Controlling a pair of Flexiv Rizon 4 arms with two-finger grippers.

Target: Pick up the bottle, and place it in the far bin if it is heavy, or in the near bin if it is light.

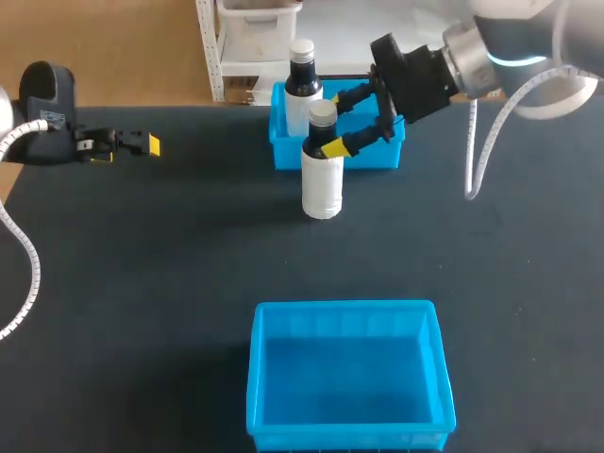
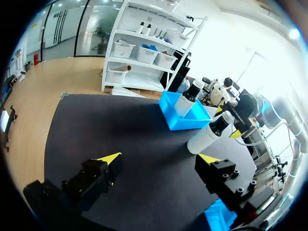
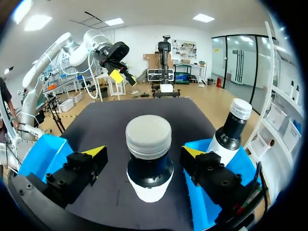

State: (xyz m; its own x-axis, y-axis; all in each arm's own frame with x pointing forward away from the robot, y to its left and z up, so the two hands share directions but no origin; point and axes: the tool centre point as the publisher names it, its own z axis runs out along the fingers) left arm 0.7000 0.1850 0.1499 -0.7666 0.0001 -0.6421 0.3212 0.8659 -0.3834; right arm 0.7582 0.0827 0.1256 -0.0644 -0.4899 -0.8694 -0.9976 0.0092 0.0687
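A white bottle (image 1: 322,179) with a black neck and grey cap stands upright on the black table, just in front of the far blue bin (image 1: 283,151). My right gripper (image 1: 334,123) is open, its yellow tips on either side of the bottle's neck. In the right wrist view the bottle (image 3: 148,134) sits between the fingers (image 3: 95,153) with a gap on each side of my right gripper (image 3: 143,151). My left gripper (image 1: 142,144) is open and empty at the table's left edge, far from the bottle (image 2: 207,137); its own view shows my left gripper (image 2: 160,158) wide apart.
A second, similar bottle (image 1: 302,85) stands inside the far bin (image 3: 245,168), close beside the right gripper. The near blue bin (image 1: 344,307) sits at the table's front middle with nothing in it.
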